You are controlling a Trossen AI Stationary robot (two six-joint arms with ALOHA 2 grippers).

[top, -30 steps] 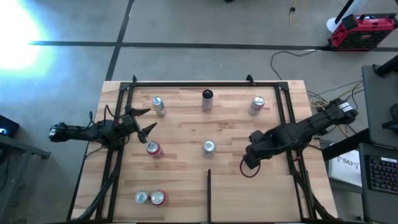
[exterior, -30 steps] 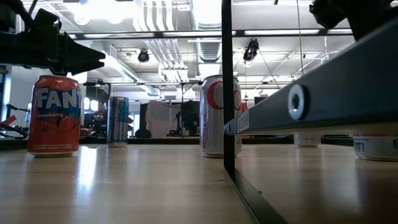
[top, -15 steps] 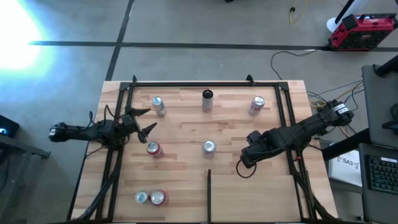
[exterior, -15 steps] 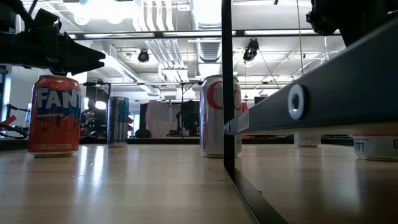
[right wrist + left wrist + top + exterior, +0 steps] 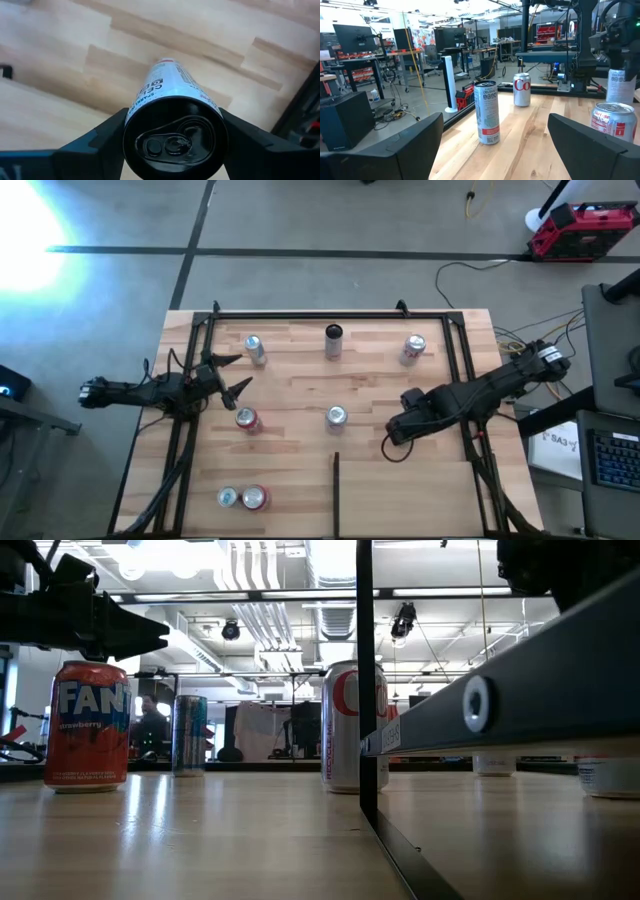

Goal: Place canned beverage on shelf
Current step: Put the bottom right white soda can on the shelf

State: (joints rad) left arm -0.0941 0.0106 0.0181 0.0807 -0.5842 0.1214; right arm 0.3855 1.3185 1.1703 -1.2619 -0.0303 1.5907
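Note:
The table [image 5: 300, 385] is a light wooden board in a black tube frame; the shelf is the smaller raised board at its near right. My right gripper [image 5: 400, 427] points down over the table's right part, shut on a tall white can with a black top [image 5: 175, 135]. The can also shows in the left wrist view [image 5: 620, 85] and at the right edge of the low view [image 5: 612, 775]; in the high view the gripper hides it. My left gripper [image 5: 232, 376] waits open and level at the table's left side, above a red can [image 5: 246, 419]. My right gripper pinches the white can's upper wall [image 5: 131, 116], just under its black top, between its two fingers [image 5: 90, 145]. The fingers come from above, pointing down, one on each side. The can stays upright; whether its bottom rests on the table I cannot tell.
Several other cans stand upright on the table: three along the far side [image 5: 255, 348] [image 5: 333, 340] [image 5: 413, 348], one in the middle [image 5: 336, 416], two at the near left [image 5: 242, 498]. A thin dark strip, the shelf's left edge, runs from the near edge.
My right gripper has stayed over the same spot, rolled about the line it points along, and drawn its fingers in onto the white can. The can has shifted slightly in the low view. My left arm has kept still.

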